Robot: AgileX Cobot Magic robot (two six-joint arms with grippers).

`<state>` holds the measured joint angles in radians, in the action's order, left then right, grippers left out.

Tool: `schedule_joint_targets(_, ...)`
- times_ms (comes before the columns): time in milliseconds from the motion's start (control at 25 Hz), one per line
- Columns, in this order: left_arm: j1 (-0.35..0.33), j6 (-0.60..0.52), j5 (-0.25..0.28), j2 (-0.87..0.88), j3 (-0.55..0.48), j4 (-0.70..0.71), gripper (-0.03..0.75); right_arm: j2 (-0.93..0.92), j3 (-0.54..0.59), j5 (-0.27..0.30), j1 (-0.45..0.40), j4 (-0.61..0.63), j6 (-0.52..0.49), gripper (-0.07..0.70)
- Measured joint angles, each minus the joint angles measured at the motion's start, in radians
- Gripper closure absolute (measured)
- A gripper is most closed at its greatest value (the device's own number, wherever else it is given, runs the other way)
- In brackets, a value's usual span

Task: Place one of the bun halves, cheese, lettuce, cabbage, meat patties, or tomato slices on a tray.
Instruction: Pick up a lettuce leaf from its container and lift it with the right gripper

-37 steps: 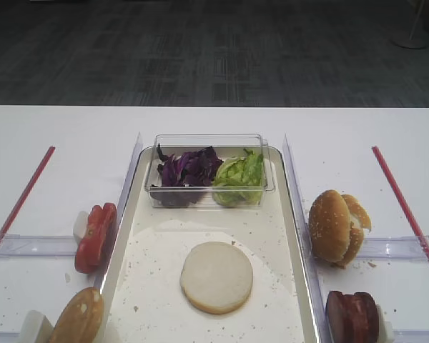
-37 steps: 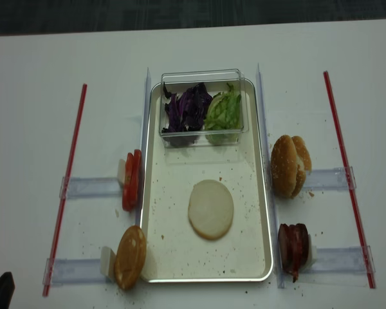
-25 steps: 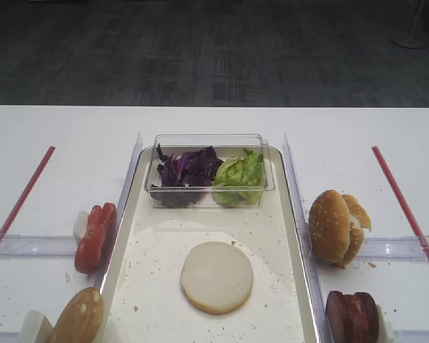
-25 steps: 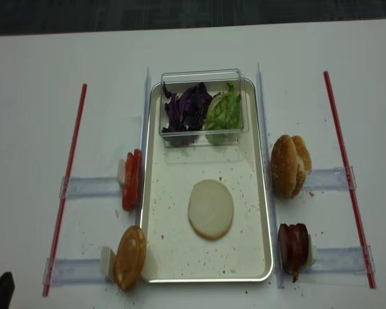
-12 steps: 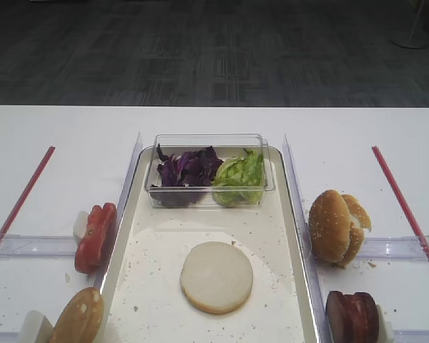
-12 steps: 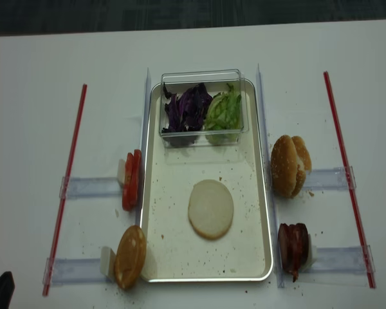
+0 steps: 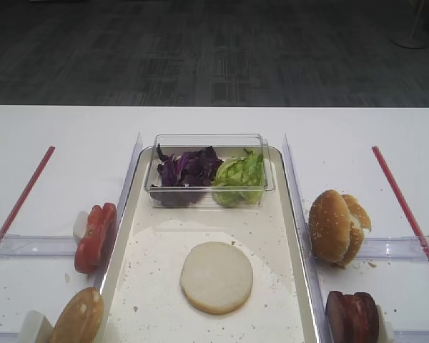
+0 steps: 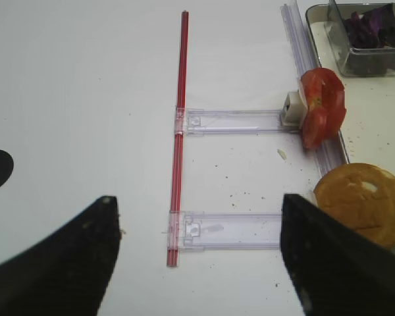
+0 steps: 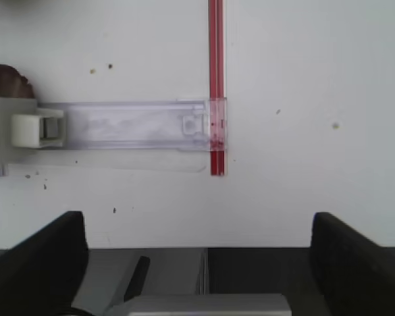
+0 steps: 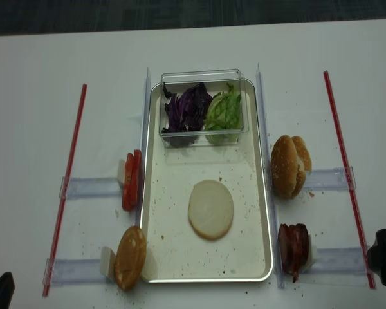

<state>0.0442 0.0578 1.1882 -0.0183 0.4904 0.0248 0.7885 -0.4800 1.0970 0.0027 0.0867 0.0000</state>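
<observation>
A silver-rimmed tray (image 7: 294,214) (image 10: 264,193) holds one bun half (image 7: 216,276) (image 10: 210,208), pale face up. More bun halves (image 7: 336,226) (image 10: 289,165) stand right of it, and another (image 10: 130,257) (image 8: 362,204) at its lower left. Tomato slices (image 10: 130,180) (image 8: 321,106) stand left, meat patties (image 10: 293,248) (image 9: 3,82) right. Cabbage (image 7: 186,171) and lettuce (image 7: 239,177) fill a clear box. No cheese is in view. My right gripper (image 9: 197,217) (image 10: 385,259) hangs open over the table's front edge, right of the patties. My left gripper (image 8: 197,201) is open and empty, left of the tomato.
Red strips (image 10: 69,187) (image 10: 344,161) mark both sides of the white table. Clear plastic holders (image 10: 90,188) (image 10: 334,257) (image 9: 131,124) lie behind each stack, and upright clear rails (image 7: 132,171) flank the tray. Crumbs dot the tray and the table.
My right gripper has come into the overhead view at the lower right edge, toward the patties' holder. The food and the left arm have not moved.
</observation>
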Motion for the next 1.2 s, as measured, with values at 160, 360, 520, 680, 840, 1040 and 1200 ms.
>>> schedule_joint_targets(160, 0.000, 0.000, 0.000, 0.000, 0.000, 0.000, 0.242, 0.085, 0.000, -0.006, 0.000, 0.000, 0.000, -0.060)
schedule_joint_targets(360, 0.000, 0.000, 0.000, 0.000, 0.000, 0.000, 0.242, 0.158, 0.000, -0.011, 0.000, -0.002, 0.000, -0.060)
schedule_joint_targets(520, 0.000, 0.000, 0.000, 0.000, 0.000, 0.000, 0.242, 0.177, 0.000, -0.013, 0.000, -0.002, 0.000, -0.060)
schedule_joint_targets(680, 0.000, -0.001, 0.000, 0.000, 0.000, 0.000, 0.242, 0.183, -0.031, -0.007, 0.000, -0.011, 0.010, -0.060)
schedule_joint_targets(840, 0.000, -0.001, 0.000, 0.000, 0.000, 0.000, 0.242, 0.268, -0.113, 0.002, 0.000, -0.013, 0.029, -0.060)
schedule_joint_targets(1040, 0.000, -0.001, 0.000, 0.000, 0.000, 0.000, 0.242, 0.459, -0.260, 0.002, 0.000, -0.013, 0.029, -0.060)
schedule_joint_targets(1200, 0.000, -0.001, 0.000, 0.000, 0.000, 0.000, 0.242, 0.627, -0.422, 0.000, 0.000, -0.016, 0.029, -0.060)
